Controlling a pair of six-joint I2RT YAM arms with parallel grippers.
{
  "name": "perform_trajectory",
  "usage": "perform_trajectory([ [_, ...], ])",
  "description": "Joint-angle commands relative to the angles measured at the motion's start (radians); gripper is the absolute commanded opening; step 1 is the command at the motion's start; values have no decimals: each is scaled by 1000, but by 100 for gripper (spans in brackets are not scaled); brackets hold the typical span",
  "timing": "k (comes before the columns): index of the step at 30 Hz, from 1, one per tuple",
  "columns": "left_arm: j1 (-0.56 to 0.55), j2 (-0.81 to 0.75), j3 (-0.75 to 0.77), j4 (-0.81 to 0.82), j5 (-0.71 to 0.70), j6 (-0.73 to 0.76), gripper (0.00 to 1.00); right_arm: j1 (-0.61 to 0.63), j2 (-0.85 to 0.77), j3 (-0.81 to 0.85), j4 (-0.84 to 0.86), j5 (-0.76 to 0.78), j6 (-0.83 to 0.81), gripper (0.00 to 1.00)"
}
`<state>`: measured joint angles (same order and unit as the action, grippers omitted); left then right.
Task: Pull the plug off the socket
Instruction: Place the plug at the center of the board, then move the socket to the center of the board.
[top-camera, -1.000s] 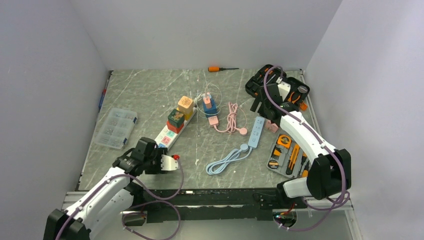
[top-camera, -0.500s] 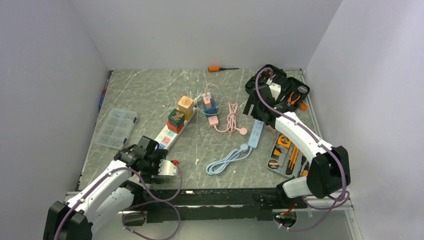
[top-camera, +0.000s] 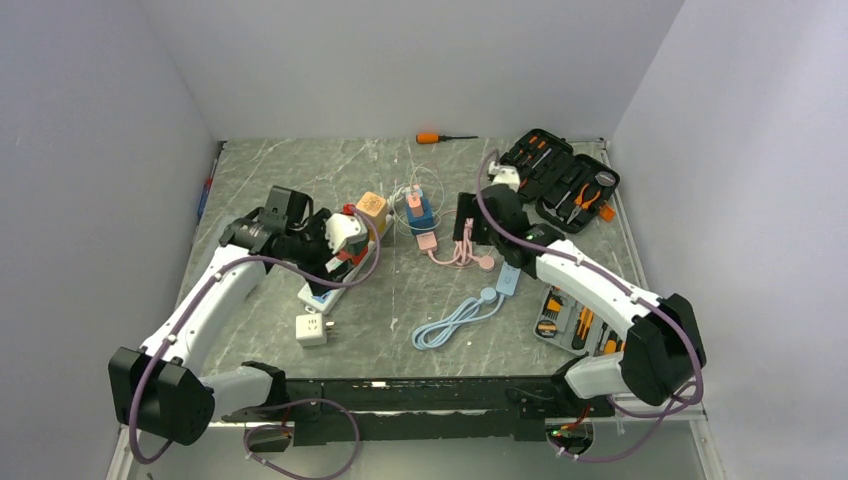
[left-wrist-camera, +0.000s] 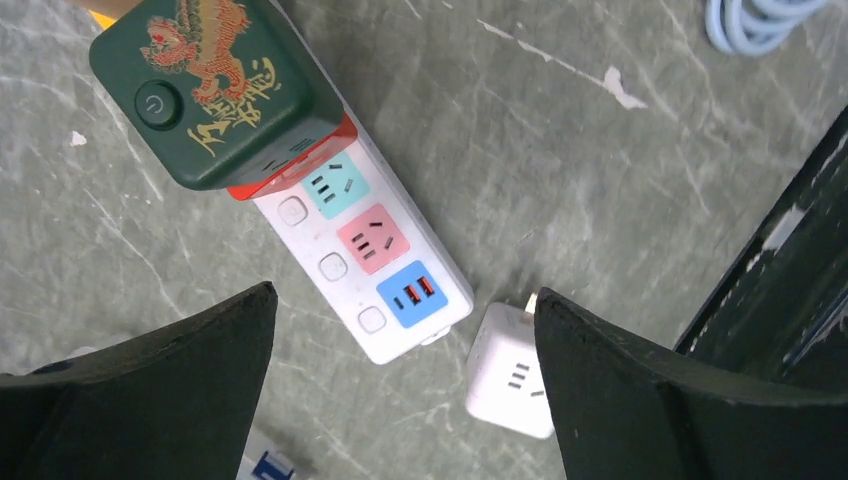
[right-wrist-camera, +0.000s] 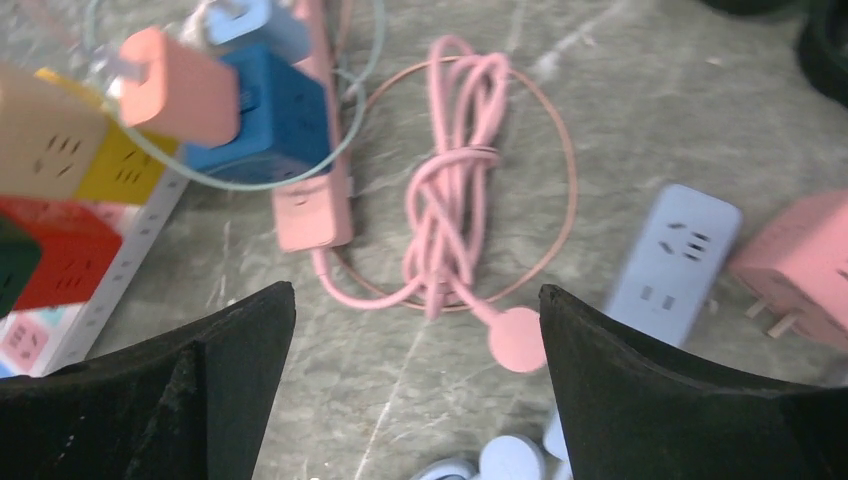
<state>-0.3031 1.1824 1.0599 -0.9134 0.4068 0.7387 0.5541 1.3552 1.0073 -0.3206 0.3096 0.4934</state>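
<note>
Dark green, lion-printed cube plug (left-wrist-camera: 215, 95) sits on a red adapter block (left-wrist-camera: 300, 168), plugged into the long white plastic power strip (left-wrist-camera: 365, 265) left of table centre. A small white cube plug (left-wrist-camera: 512, 372) lies loose just beside the strip's end.

Left gripper (left-wrist-camera: 405, 300) hangs above, jaws spread, holding nothing! Right gripper (right-wrist-camera: 415, 295), also spread, hovers over the coiled pink cable (right-wrist-camera: 450, 200).

The danger, I'd say: nothing pins the strip, so a pull may lift it whole, and a skewed tug could jam the pins.

Grey veined marble tabletop (top-camera: 280, 180), plain pale walls (top-camera: 400, 60) on three sides.
</note>
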Motion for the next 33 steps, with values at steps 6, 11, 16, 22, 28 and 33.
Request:
perform_trajectory([
  [6,2,36,-155,286,-90,-240,99,138,39,-149,420,-78,-195,93],
  [11,2,128,-168,360,-165,-273,99,149,178,-90,452,-105,-220,92],
  [16,2,145,-157,410,-184,-297,99,153,312,-12,470,-96,-236,90],
  [22,31,135,-134,431,-219,-302,99,165,439,36,508,-66,-243,89],
  [28,81,107,-60,390,-204,-309,99,167,509,53,540,-45,-230,87],
  [33,86,60,-11,356,-200,-299,100,184,538,40,565,-28,-205,79],
])
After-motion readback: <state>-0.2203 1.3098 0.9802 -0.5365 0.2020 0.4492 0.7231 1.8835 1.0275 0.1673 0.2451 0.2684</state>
